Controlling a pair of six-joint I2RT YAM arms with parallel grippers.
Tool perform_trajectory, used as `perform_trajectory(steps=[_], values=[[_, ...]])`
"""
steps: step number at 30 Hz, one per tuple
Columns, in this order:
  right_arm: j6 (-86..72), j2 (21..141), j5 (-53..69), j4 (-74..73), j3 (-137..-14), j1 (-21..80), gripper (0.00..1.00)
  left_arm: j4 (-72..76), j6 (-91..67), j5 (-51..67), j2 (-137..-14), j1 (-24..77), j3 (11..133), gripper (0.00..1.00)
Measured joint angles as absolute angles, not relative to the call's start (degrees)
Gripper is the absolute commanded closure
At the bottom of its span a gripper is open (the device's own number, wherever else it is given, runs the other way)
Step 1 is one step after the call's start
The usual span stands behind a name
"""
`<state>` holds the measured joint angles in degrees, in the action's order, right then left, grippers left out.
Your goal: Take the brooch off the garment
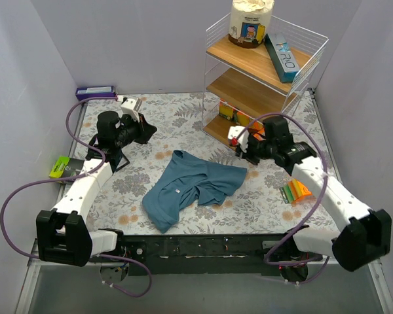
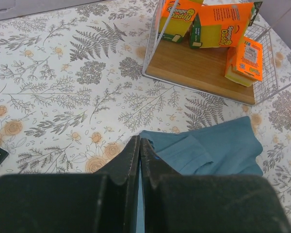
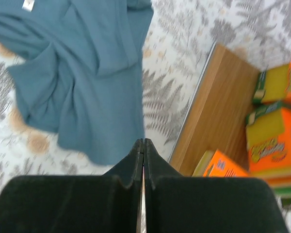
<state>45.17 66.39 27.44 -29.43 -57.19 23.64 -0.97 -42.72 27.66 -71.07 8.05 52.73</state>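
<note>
The garment (image 1: 193,186), a teal-blue T-shirt, lies crumpled on the floral tablecloth in the middle of the top view. The brooch (image 1: 177,190) is a tiny whitish dot on its left half; in the right wrist view the brooch (image 3: 28,5) sits at the top left edge. My left gripper (image 1: 147,129) hovers left of and behind the shirt, shut and empty, and in its own view the left gripper (image 2: 139,141) points at the garment (image 2: 218,150). My right gripper (image 1: 239,149) hangs by the shirt's right sleeve; the right gripper (image 3: 143,141) is shut on nothing, just off the garment (image 3: 82,73).
A white wire shelf rack (image 1: 262,72) stands at the back right with a jar (image 1: 251,21) and a teal box (image 1: 283,57) on top and orange sponge packs (image 2: 208,24) on its lowest board. An orange-green item (image 1: 296,191) lies right, a purple box (image 1: 95,91) back left, a green item (image 1: 59,167) left.
</note>
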Motion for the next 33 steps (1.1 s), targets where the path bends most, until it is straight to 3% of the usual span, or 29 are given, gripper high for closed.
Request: perform_trajectory(steps=[10,18,33], values=[[35.7,93.1,15.6,-3.3,-77.3,35.6,0.99,-6.5,-45.5,22.0,-69.4,8.1,53.8,1.00],[30.7,115.2,4.1,2.5,-97.7,35.9,0.99,-9.7,-45.3,17.6,-64.4,8.0,53.7,1.00],[26.5,120.1,-0.4,0.7,-101.6,25.0,0.99,-11.5,-44.3,15.7,-63.8,6.4,52.8,1.00]])
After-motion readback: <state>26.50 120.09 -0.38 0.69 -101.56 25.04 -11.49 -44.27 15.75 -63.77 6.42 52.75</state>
